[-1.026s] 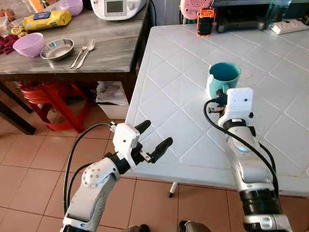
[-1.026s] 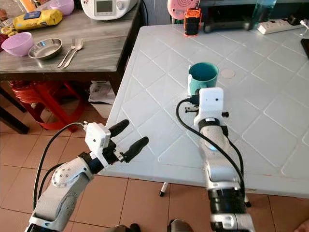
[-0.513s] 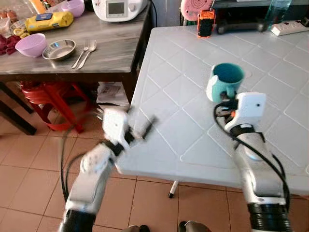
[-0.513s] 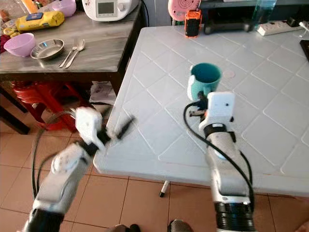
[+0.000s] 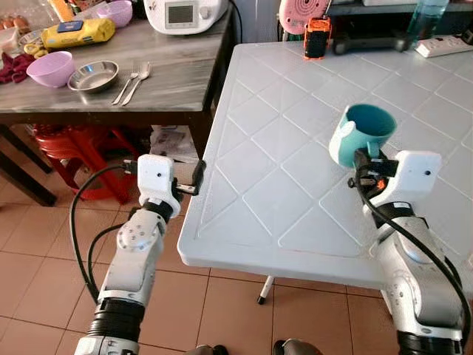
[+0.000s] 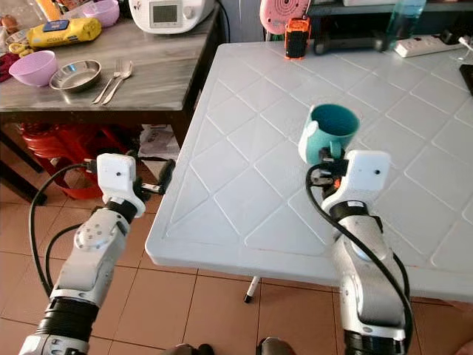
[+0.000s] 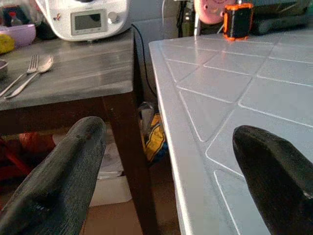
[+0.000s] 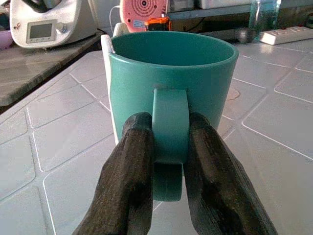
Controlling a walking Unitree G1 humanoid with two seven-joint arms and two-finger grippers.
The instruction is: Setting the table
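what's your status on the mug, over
Right gripper shut on the teal mug by its handle, mug tilted, above the white table. Left gripper open, off the table's left edge. Nothing in the way.

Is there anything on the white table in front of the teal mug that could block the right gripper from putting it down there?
Nothing visible does. The right gripper holds the teal mug by its handle above the white table, and the surface around and ahead of it is bare.
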